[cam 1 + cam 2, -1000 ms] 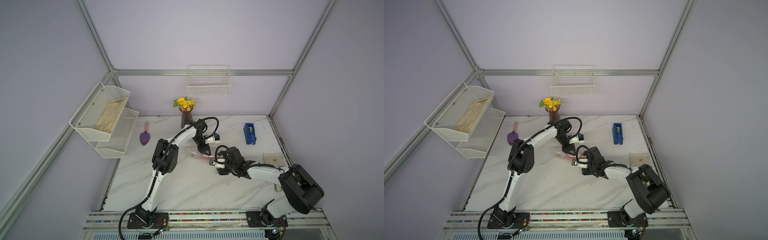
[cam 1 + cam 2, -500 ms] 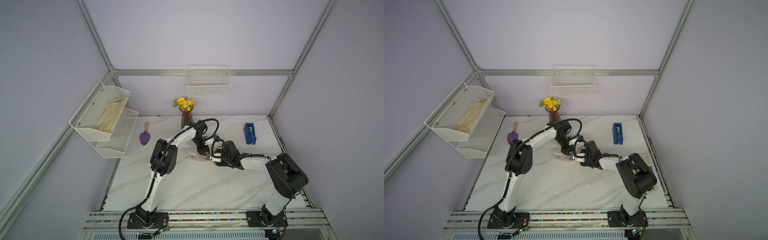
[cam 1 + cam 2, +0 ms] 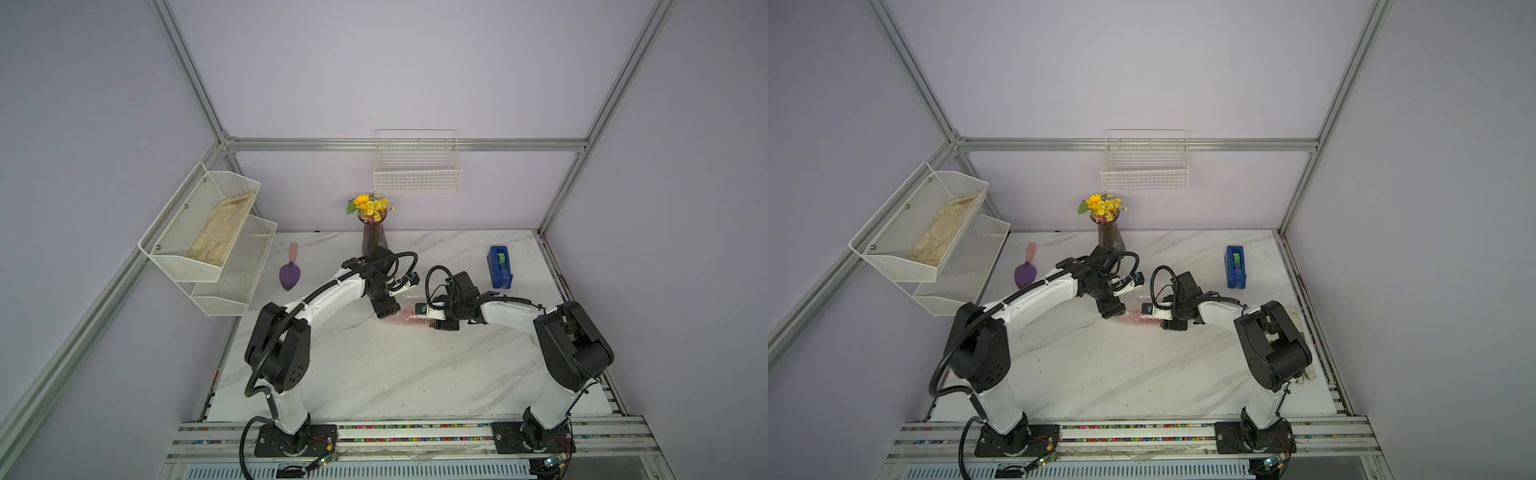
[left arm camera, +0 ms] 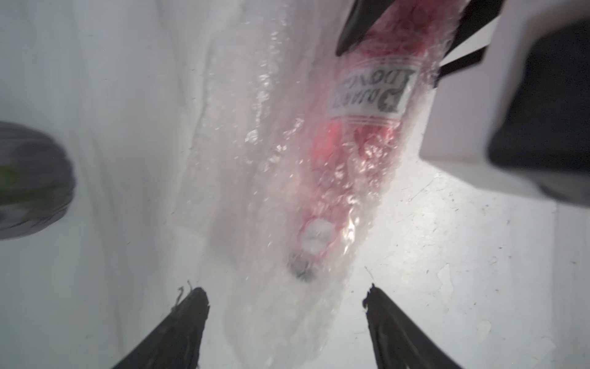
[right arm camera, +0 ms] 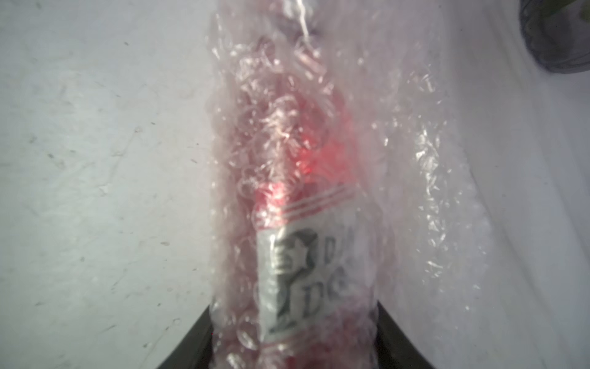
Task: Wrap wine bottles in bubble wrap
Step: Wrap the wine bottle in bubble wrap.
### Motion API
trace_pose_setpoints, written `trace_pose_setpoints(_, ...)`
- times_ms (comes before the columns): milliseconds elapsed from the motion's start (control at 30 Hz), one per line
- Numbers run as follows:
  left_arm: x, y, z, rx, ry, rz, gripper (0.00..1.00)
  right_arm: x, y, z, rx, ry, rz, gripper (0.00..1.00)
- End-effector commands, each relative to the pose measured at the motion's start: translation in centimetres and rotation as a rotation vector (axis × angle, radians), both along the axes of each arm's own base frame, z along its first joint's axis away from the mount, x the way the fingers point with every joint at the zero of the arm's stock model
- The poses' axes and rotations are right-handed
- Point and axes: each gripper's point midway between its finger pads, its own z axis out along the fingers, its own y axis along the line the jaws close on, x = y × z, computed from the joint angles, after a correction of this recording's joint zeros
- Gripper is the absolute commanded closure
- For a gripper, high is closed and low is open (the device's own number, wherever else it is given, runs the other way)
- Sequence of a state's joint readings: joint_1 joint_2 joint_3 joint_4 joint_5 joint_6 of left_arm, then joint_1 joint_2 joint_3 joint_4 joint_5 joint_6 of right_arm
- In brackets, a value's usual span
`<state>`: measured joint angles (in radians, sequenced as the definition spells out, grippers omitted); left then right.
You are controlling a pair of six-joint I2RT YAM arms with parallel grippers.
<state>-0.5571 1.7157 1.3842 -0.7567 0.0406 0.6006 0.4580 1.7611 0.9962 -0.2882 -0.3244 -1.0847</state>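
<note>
Left end effector gapes; right end effector clamps.

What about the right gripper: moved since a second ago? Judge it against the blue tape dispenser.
Yes. The right gripper has shifted toward the back wall, closer to level with the blue tape dispenser, onto the wrapped bottle.

light even | top views sharp | wrist views blurred, glare on bubble wrap

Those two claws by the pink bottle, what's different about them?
The left claw stands open, gripping nothing; the right claw is closed on the wine bottle through its bubble wrap. The left claw sits at the cap end; the right claw grips near the base. Both face the same wrapped bottle, from opposite ends.
</note>
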Motion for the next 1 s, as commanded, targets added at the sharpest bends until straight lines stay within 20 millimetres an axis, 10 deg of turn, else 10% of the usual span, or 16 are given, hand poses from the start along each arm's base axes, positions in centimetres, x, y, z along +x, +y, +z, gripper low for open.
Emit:
trace_pose_setpoints(0, 1.8, 1.3, 3.7, 0.001, -0.326, 0.1, 0.21, -6.8, -0.6, -2.0, -0.001, 0.379, 0.0, 0.62)
trace_pose_setpoints(333, -6.7, -2.8, 2.1, 0.02, -0.684, -0.282, 0.1, -8.5, -1.0, -2.8, -0.056, 0.646, -0.051, 0.63)
trace_pose_setpoints(833, -2.4, -9.2, -6.5, 0.209, -0.763, -0.419, 0.11, -7.9, -0.3, -2.6, -0.025, 0.723, -0.061, 0.54)
trace_pose_setpoints(967, -2.2, -9.1, -8.3, 0.205, -0.65, -0.436, 0.31, -7.3, -0.5, -2.2, -0.018, 0.682, -0.059, 0.44)
